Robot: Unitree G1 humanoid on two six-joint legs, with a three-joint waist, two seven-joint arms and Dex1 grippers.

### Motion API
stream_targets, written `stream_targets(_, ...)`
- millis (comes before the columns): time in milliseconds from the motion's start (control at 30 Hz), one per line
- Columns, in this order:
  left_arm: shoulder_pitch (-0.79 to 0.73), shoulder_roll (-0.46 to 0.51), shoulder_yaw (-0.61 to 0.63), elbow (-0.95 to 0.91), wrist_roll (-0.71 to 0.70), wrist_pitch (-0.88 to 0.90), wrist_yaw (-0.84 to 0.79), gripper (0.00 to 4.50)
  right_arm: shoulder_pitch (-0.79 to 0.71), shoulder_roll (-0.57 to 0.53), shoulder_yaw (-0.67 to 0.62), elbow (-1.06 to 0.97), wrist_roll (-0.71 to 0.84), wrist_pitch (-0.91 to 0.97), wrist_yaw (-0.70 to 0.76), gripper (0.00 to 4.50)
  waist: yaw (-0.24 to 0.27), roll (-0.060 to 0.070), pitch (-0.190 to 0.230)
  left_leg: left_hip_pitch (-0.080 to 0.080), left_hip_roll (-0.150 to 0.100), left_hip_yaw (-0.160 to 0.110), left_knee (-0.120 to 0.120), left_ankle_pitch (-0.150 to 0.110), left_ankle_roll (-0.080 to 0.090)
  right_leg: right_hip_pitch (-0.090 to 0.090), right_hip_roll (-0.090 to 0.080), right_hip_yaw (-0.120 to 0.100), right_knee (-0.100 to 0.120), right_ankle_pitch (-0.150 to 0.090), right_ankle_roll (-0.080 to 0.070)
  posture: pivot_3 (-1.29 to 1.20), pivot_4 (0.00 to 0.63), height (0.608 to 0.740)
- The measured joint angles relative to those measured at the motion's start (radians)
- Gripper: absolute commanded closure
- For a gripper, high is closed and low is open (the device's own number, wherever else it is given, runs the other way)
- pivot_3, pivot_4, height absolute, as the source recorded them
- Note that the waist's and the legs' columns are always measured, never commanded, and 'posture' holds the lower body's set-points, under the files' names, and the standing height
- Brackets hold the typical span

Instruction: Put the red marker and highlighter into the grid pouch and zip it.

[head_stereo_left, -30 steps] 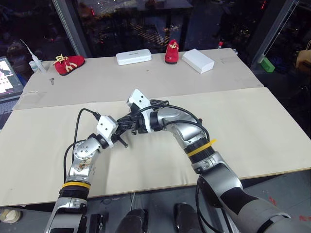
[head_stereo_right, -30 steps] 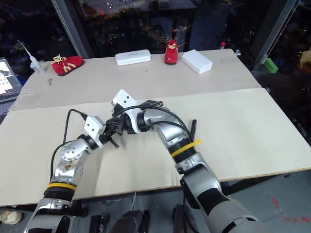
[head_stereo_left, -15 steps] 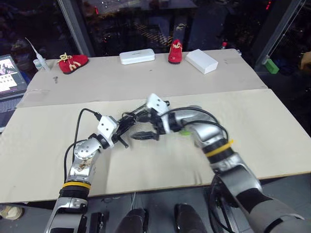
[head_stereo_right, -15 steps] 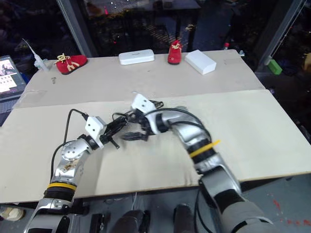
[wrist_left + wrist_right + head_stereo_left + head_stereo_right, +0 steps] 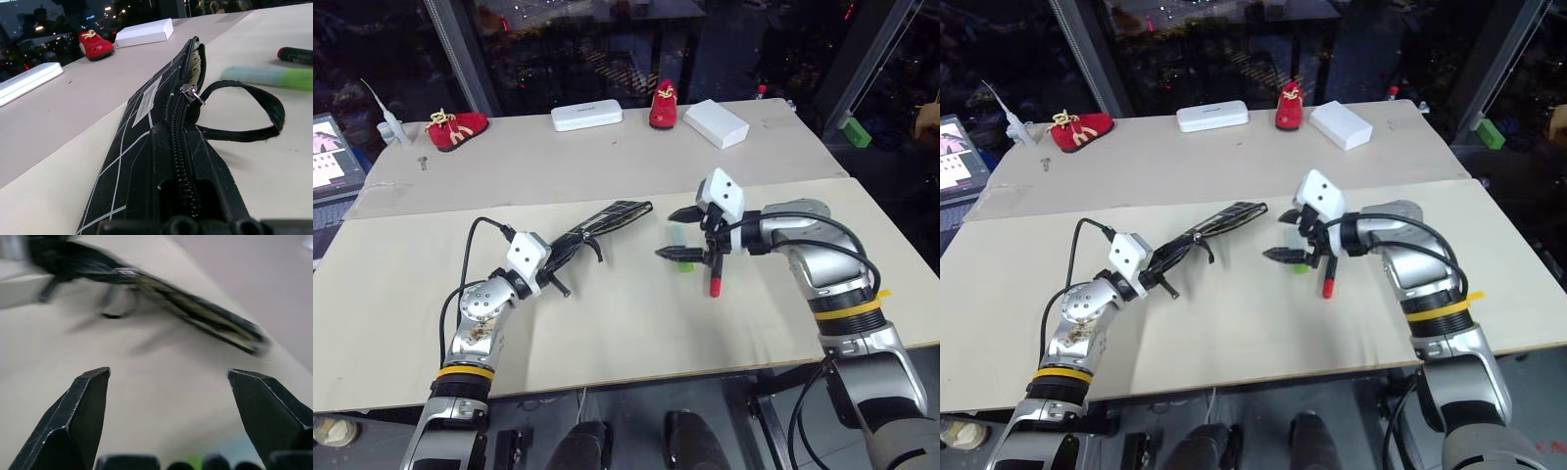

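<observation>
Left eye view, left to right: the left gripper [image 5: 551, 264] is clamped on the near end of the pouch [image 5: 607, 219], holding it edge-up off the table [image 5: 431, 274], its far end partly unzipped and the pull loop [image 5: 244, 110] hanging. Right of it, the right gripper [image 5: 687, 233] hangs with its 2 fingers spread and empty. Just beneath it lie the highlighter [image 5: 683, 262] and the marker [image 5: 714, 282], side by side. Both look light, rigid and smooth, likely to roll; mid-barrel seems the safest grip. The pouch is soft fabric and will sag, so its mouth needs steadying.
</observation>
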Motion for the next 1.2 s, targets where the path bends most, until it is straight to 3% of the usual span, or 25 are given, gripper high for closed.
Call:
stream_targets(133,0.027,0.003,0.004,-0.012,0.0,0.0,0.003,4.5,0.045,0.029,-0.139,-0.019,-0.03,0.196,-0.247,0.26,0.015,0.0,0.0,0.0,0.001,0.0,-0.001,0.0,0.0,-0.001,0.0,0.0,0.0,0.0,0.0,0.0,0.15,0.74)
stream_targets(433,0.035,0.002,0.003,-0.019,0.0,0.0,0.003,4.5,0.202,0.167,-0.282,-0.349,-0.009,0.581,-0.513,0.26,0.011,0.0,0.0,0.0,0.0,0.0,0.0,0.0,0.001,0.0,0.0,0.001,0.001,0.0,0.0,0.0,0.15,0.74)
stream_targets(633,0.027,-0.006,0.002,-0.016,0.0,0.0,0.003,4.5,0.263,0.259,-0.309,-0.403,0.011,0.671,-0.593,0.26,0.011,0.0,0.0,0.001,0.0,0.001,0.0,0.0,0.001,0.001,0.0,0.001,0.001,0.0,0.0,0.0,0.15,0.74)
stream_targets(900,0.027,-0.007,0.003,-0.018,-0.007,0.001,0.003,4.5,0.335,0.282,-0.286,-0.393,-0.004,0.64,-0.681,0.26,0.01,0.0,0.0,0.002,0.0,0.001,0.0,0.0,0.001,0.001,0.0,0.001,0.001,0.0,0.0,0.0,0.15,0.74)
stream_targets(1000,0.027,-0.006,0.004,-0.019,-0.011,0.001,0.003,4.5,0.352,0.279,-0.267,-0.392,-0.012,0.608,-0.698,0.83,0.011,0.0,0.0,0.004,0.0,0.001,0.0,0.0,0.001,0.004,0.001,0.001,0.0,0.0,0.0,0.0,0.15,0.74)
stream_targets(1200,0.027,-0.004,0.007,-0.019,-0.013,0.001,0.003,4.5,0.384,0.249,-0.24,-0.354,-0.036,0.508,-0.723,2.99,0.01,-0.001,-0.001,0.009,0.0,0.002,0.0,-0.001,0.001,0.009,0.001,0.0,-0.001,0.0,0.0,0.0,0.15,0.74)
